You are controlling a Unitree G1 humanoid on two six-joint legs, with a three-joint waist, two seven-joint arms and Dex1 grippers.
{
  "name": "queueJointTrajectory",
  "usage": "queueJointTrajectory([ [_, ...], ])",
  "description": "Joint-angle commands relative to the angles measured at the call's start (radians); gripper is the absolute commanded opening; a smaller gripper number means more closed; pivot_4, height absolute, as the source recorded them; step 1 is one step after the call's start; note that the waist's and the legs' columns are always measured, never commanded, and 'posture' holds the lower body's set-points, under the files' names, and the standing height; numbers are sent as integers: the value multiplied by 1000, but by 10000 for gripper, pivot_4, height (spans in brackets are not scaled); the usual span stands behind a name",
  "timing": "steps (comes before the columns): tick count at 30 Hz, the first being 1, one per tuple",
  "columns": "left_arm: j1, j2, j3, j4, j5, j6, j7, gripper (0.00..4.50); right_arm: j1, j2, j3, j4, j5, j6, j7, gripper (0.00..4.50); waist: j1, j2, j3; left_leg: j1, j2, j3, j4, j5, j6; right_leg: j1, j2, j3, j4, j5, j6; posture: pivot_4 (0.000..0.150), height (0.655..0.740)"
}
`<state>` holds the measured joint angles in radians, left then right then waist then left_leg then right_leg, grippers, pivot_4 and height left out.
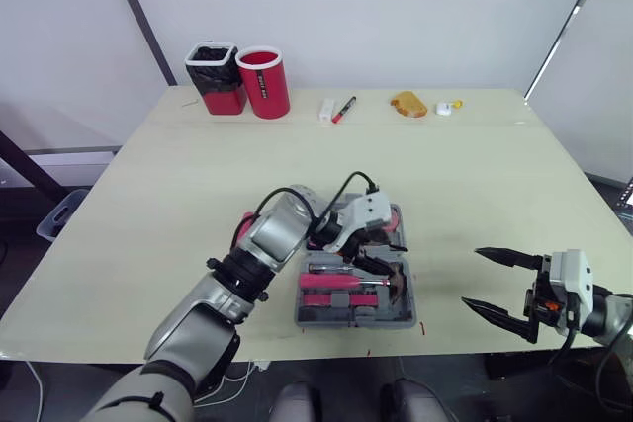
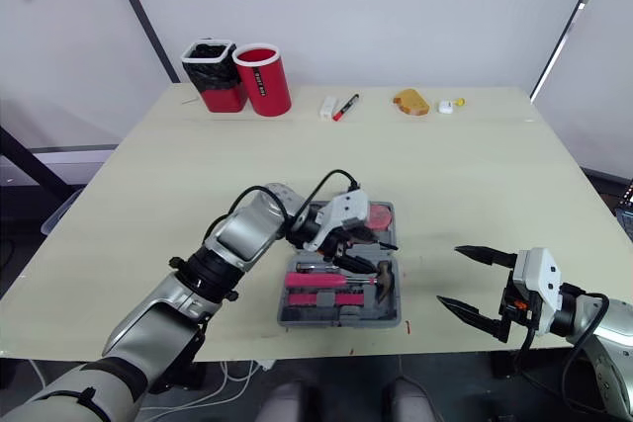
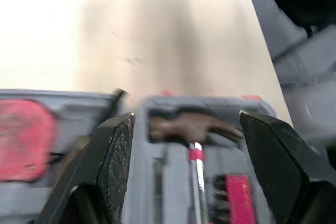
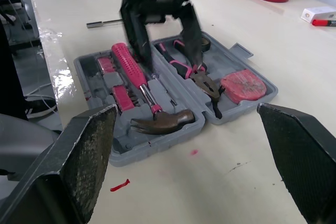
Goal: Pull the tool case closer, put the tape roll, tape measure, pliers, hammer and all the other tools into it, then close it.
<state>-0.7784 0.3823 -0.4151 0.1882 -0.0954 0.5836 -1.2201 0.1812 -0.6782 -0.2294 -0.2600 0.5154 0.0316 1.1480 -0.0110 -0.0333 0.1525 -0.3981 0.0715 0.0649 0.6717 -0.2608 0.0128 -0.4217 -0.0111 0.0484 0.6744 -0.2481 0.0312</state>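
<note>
Left eye view records the table (image 1: 475, 185) bearing the open tool case (image 1: 348, 321) at its near edge, the left gripper (image 1: 384, 256) hovering over it, fingers apart, the right gripper (image 1: 471, 277) to its right, likewise spread, and hammer (image 4: 157, 119) and pliers (image 4: 202, 80) lying inside.

We can read no word, number or brand here. The red cup (image 1: 264, 83) at the far side of the table (image 1: 475, 175) carries a dark line of print running down its side, but it is too small for us to make out. The small white box (image 1: 326, 110) and the red marker (image 1: 343, 109) beside it may bear markings, which we cannot tell.
</note>
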Motion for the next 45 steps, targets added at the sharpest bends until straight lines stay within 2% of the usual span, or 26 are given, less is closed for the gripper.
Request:
queueJointTrajectory([
  [1, 33, -11, 84, 20, -64, -115, -2, 33665, 4, 7, -1, -17, 5, -21, -3, 45000, 1, 0, 0, 0, 0, 0, 0, 0, 0, 0, 0, 0, 0, 0, 0, 1500, 7400],
  [3, 60, 15, 79, 43, -65, -167, -46, 33665, 2, 11, 3, -18, 2, -21, -7, 45000, 1, 0, 0, 0, 0, 0, 0, 0, 0, 0, 0, 0, 0, 0, 0, 1500, 7400],
  [5, 82, 37, 87, 79, -70, -222, -75, 28436, 1, 13, 6, -19, 2, -21, -10, 45000, 0, 0, 0, 0, 0, 0, 0, 0, 0, 0, 0, 0, 0, 0, 0, 1500, 7400],
  [7, 92, 53, 91, 108, -71, -268, -96, 21831, 2, 13, 7, -21, 2, -21, -11, 45000, 1, 0, 0, 0, 0, 0, 0, 0, 0, 0, 0, 0, 1, 0, 0, 1500, 7400],
  [8, 94, 58, 91, 119, -71, -285, -104, 16190, 3, 12, 7, -21, 2, -21, -12, 45000, 1, 0, 0, 0, 0, 0, 1, 0, 0, 0, 0, 0, 1, 0, 0, 1500, 7400],
  [9, 96, 63, 92, 135, -70, -302, -109, 13008, 3, 12, 8, -21, 2, -21, -13, 45000, 1, 0, 0, 0, 0, 0, 1, 0, 0, 0, 0, 0, 2, 0, 0, 1500, 7400],
  [11, 101, 71, 89, 165, -63, -339, -119, 1603, 2, 11, 9, -20, 2, -20, -14, 45000, 4, 0, 0, 0, 0, 0, 2, 0, 0, 0, 0, 0, 2, 0, 0, 1500, 7400],
  [12, 106, 77, 85, 179, -56, -363, -128, 710, 0, 11, 10, -20, 2, -20, -15, 45000, 4, 0, 0, 0, 0, 0, 2, 0, 0, 0, 0, 0, 2, 0, 0, 1500, 7400],
  [25, 151, 79, 41, 259, 2, -507, -173, 710, -5, 7, 11, -18, 3, -19, -16, 45000, 3, 0, 0, 0, 0, 0, 3, 0, 0, 1, 0, 0, 2, 0, 0, 1500, 7400],
  [45, 175, 39, 32, 432, 57, -624, -147, 710, -3, 2, 7, -22, 3, -17, -17, 45000, 5, 3, -2, 2, 0, 0, 3, 0, 0, 4, 0, 0, 1, 0, 0, 1500, 7400],
])
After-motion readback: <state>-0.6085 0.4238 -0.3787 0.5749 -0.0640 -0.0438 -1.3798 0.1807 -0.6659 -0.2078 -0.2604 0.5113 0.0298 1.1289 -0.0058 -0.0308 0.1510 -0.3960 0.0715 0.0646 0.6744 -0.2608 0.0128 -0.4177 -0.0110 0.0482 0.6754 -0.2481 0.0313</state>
